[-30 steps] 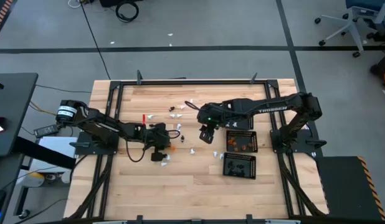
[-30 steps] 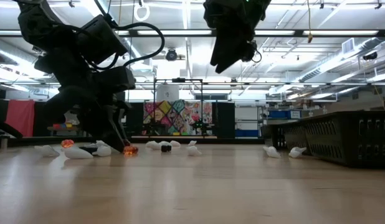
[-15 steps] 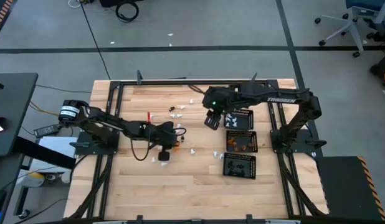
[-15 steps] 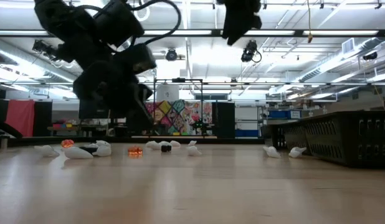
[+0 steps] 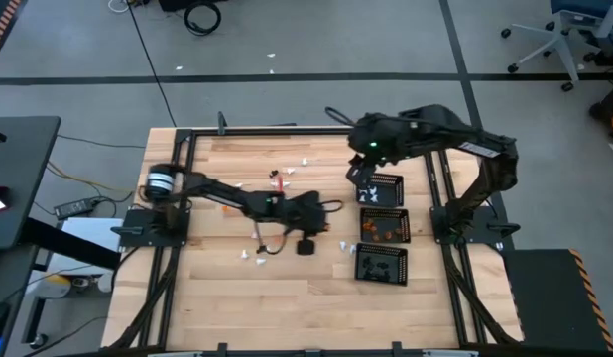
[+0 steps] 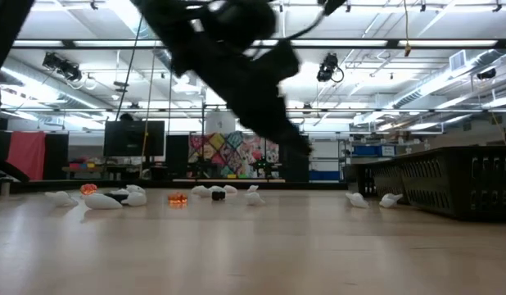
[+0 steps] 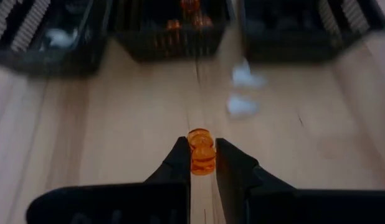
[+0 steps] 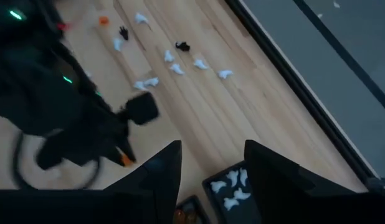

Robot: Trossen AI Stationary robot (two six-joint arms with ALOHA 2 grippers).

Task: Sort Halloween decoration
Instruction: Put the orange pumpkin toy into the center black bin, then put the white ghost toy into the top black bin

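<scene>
My left gripper [image 7: 202, 167] is shut on one orange trinket [image 7: 202, 152] of the Halloween decoration, above the bare wood left of the trays [image 5: 324, 208]. In its wrist view three black mesh trays stand ahead: one with white pieces [image 7: 52, 34], one with orange pieces [image 7: 174, 28], one dark [image 7: 304, 25]. My right gripper [image 8: 208, 165] hangs open and empty, high over the tray of white trinkets [image 8: 233, 185]. More white, black and orange trinkets [image 5: 279, 178] lie loose on the table's far middle. My left gripper pinches the orange trinket by its two sides [image 7: 194, 155] between the two fingertips. The fingers slant forward and down toward the trays. The trinket stands upright between them, lifted clear of the table.
The three trays [image 5: 383, 226] stand in a row near the table's right side, seen as a dark block in the low view [image 6: 458, 176]. White trinkets [image 7: 242, 93] lie between my left gripper and the trays. An orange piece [image 6: 178, 197] and white ones [image 6: 101, 201] rest at table level.
My left gripper has risen from the table and swung toward the table's right, toward the trays, carrying the orange trinket. My right gripper has risen and drawn back toward the far right, ending over the tray of white pieces.
</scene>
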